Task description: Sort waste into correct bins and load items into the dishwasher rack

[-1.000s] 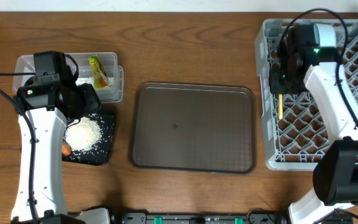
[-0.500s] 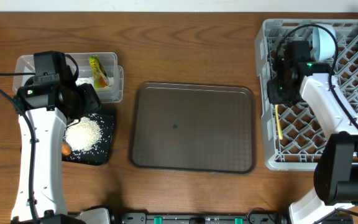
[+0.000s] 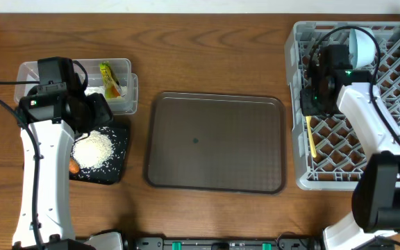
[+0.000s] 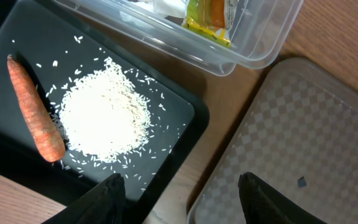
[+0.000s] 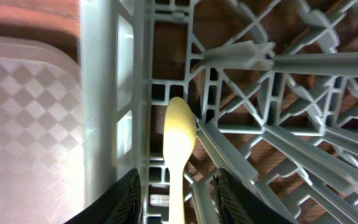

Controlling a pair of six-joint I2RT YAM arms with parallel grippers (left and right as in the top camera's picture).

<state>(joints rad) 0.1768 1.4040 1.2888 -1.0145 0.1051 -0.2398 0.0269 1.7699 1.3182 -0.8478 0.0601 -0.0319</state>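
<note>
The wooden table (image 3: pixel 207 55) bears a clear tub (image 3: pixel 132 94) and black tray (image 3: pixel 117 167) at left. A brown tray (image 3: pixel 214 153) lies centre, a grey rack (image 3: pixel 298 160) right.

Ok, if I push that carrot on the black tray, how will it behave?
The carrot looks solid, so probably stiff and fairly dense. Its tapered round shape would likely roll in an arc. It lies beside the rice on the black tray, so a push could scatter grains.

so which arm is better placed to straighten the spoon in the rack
Right. The right gripper hangs open directly over the cream spoon lying along the rack's left edge. The left gripper is across the brown tray, above the black tray with rice and carrot.
</note>
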